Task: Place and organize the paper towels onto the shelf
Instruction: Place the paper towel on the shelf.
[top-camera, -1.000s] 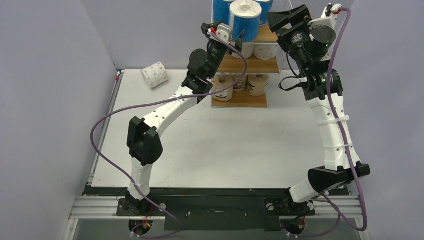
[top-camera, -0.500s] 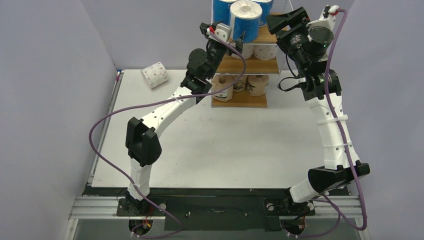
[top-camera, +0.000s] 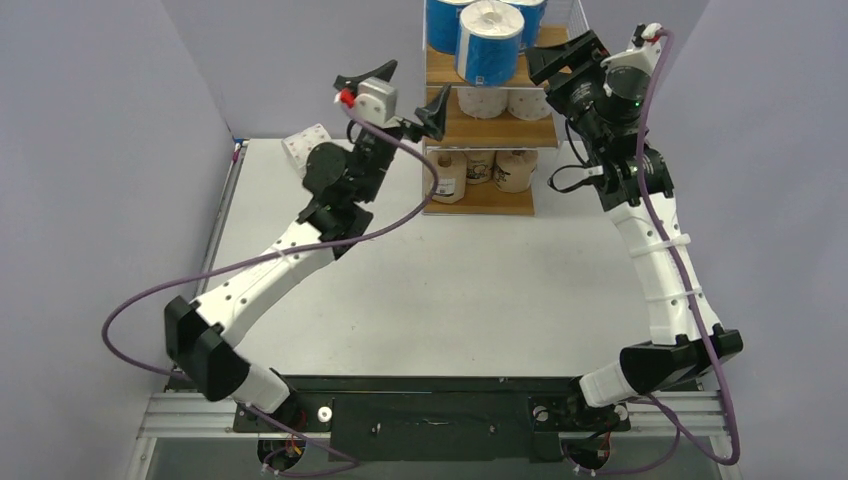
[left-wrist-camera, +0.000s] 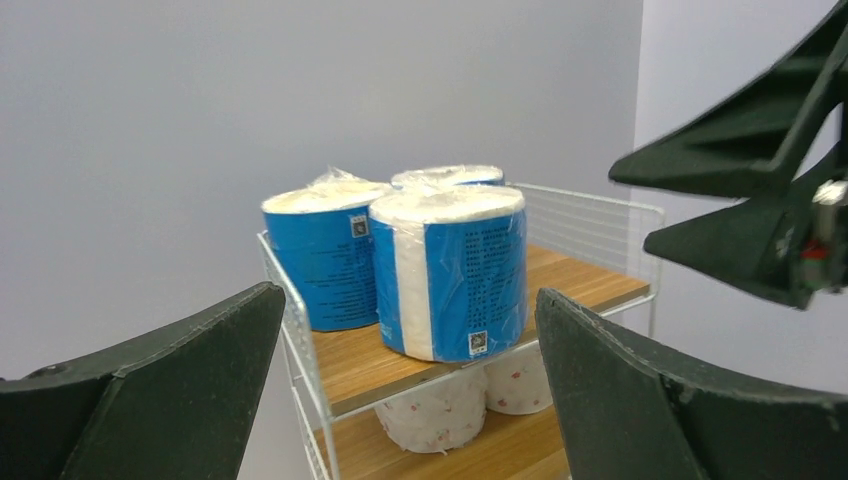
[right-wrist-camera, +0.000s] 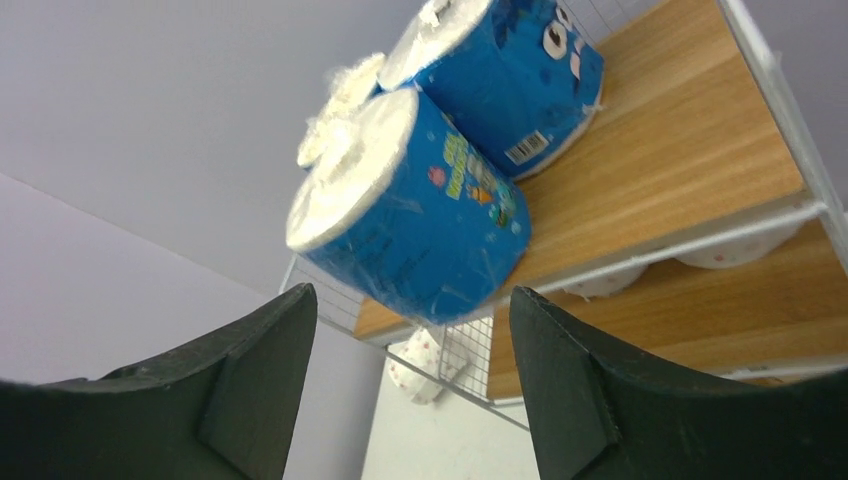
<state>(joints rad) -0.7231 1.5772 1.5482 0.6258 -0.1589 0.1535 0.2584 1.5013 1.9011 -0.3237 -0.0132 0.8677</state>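
The shelf (top-camera: 497, 131) stands at the table's far middle. Three blue paper towels (top-camera: 490, 42) stand on its top board, two white pink-dotted ones (top-camera: 530, 102) on the middle board, and three brown ones (top-camera: 515, 170) on the bottom. One dotted roll (top-camera: 303, 147) lies on the table at the far left, partly behind my left arm. My left gripper (top-camera: 400, 93) hangs open and empty just left of the shelf, facing the front blue roll (left-wrist-camera: 450, 275). My right gripper (top-camera: 560, 55) is open beside the top tier's right side, with the blue roll (right-wrist-camera: 420, 210) ahead of its jaws.
Grey walls close in the left, back and right. The shelf's white mesh side (left-wrist-camera: 600, 225) runs along the top board (right-wrist-camera: 680, 150). In the left wrist view the right gripper's black fingers (left-wrist-camera: 750, 160) show at the right edge. The loose dotted roll (right-wrist-camera: 420, 365) shows beyond the mesh.
My left arm has drawn back leftward from the shelf, its jaws spreading wide; the front blue roll stays on the top board. My right gripper has dipped slightly.
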